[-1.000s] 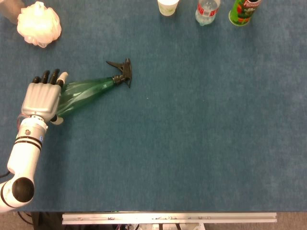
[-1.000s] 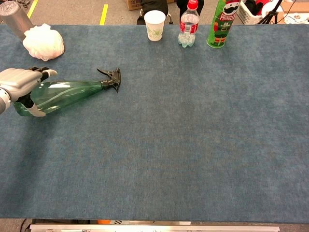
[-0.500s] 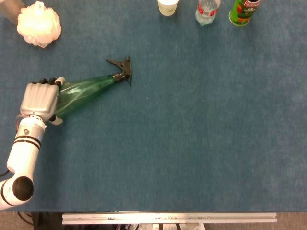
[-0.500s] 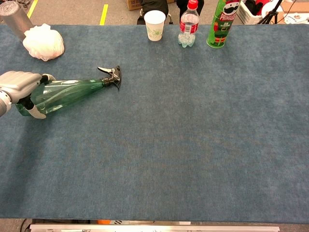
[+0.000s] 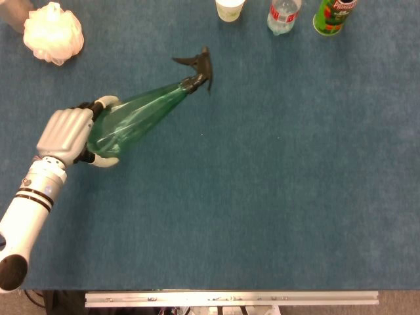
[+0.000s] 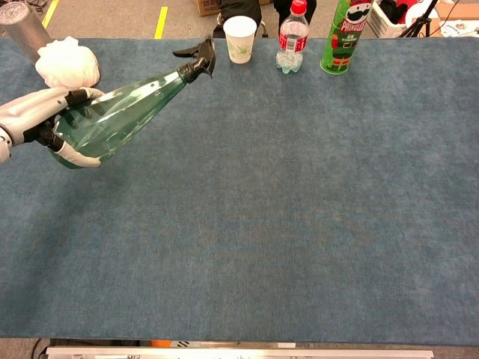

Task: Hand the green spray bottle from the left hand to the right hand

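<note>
At the far left of the blue felt-covered table (image 5: 275,197), near the back edge, sits a white mesh bath sponge (image 5: 53,31), with a grey metal cylinder (image 6: 22,28) just behind it in the chest view.

Closer to me, my left hand (image 5: 65,134) comes in on its white arm (image 5: 29,216). Its fingers (image 5: 105,102) and thumb wrap the wide base of the translucent green plastic spray bottle (image 5: 134,118), so I am holding it. The bottle slants up and to the right from my palm; the chest view suggests it is lifted off the table, the neck well above the cloth. Its black trigger nozzle (image 5: 195,65) points toward the far edge, ending short of the cup.

Along the back edge, right of the nozzle, stand a white paper cup (image 6: 239,37), then a clear plastic water bottle with a red cap (image 6: 293,39), then a tall green Pringles can (image 6: 341,37), each a little apart from its neighbour.

My right hand shows in neither view.
</note>
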Controlling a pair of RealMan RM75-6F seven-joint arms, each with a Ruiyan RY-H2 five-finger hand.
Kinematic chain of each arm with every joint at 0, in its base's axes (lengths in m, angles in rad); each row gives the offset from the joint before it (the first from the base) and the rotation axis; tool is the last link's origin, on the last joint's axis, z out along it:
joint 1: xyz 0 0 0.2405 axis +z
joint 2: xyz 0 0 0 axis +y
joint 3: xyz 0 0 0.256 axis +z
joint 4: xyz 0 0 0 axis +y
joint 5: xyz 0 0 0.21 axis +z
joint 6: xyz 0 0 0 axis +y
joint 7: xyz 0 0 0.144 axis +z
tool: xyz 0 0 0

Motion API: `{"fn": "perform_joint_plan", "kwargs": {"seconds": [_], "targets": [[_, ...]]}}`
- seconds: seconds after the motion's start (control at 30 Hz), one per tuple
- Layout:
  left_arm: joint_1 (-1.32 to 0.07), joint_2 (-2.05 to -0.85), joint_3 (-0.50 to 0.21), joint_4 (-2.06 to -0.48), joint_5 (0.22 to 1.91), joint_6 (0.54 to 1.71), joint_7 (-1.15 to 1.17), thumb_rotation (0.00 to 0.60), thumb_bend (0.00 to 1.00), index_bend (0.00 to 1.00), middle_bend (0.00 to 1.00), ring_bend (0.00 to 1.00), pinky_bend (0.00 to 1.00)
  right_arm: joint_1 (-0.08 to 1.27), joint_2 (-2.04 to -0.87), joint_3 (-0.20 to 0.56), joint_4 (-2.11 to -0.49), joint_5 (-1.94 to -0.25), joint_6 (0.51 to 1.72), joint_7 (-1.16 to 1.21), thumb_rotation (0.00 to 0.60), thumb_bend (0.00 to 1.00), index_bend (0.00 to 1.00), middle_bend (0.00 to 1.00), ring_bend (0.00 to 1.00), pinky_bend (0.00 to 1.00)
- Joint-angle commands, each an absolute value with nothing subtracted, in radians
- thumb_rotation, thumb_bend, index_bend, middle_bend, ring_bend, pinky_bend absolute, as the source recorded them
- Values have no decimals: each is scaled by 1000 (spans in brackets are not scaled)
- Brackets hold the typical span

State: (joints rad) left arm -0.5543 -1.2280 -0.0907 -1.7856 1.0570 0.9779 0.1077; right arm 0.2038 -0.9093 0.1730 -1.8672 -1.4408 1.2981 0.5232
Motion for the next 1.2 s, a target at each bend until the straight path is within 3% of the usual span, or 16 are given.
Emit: {"fn": "perform_joint_plan", "kwargs": {"seconds": [0.03, 0.23, 0.53, 1.2], "targets": [[-523, -1177, -114, -1853, 1176, 961, -35, 600, 204, 355, 295, 247, 538, 238, -916, 181, -1883, -1452, 1260, 565, 600, 208, 191, 197, 27, 67], [-508, -1155, -125, -1901, 1262, 947, -221, 600, 204, 353, 293, 247, 538, 278, -949, 185, -1900, -1453, 1215, 630, 600, 196, 191, 197, 27, 67], [-500, -1167, -122, -1918, 1343, 965, -334, 600, 203, 353, 292, 246, 538, 339, -1000, 181, -1915, -1441, 1133, 666, 600, 6, 152, 157, 3, 66], [-530, -1283, -122, -1878, 1401, 997, -376, 600, 204, 353, 292, 240, 534, 469, -1212, 256, -1939, -1248, 1017, 690, 600, 0, 41, 89, 0, 33]]}}
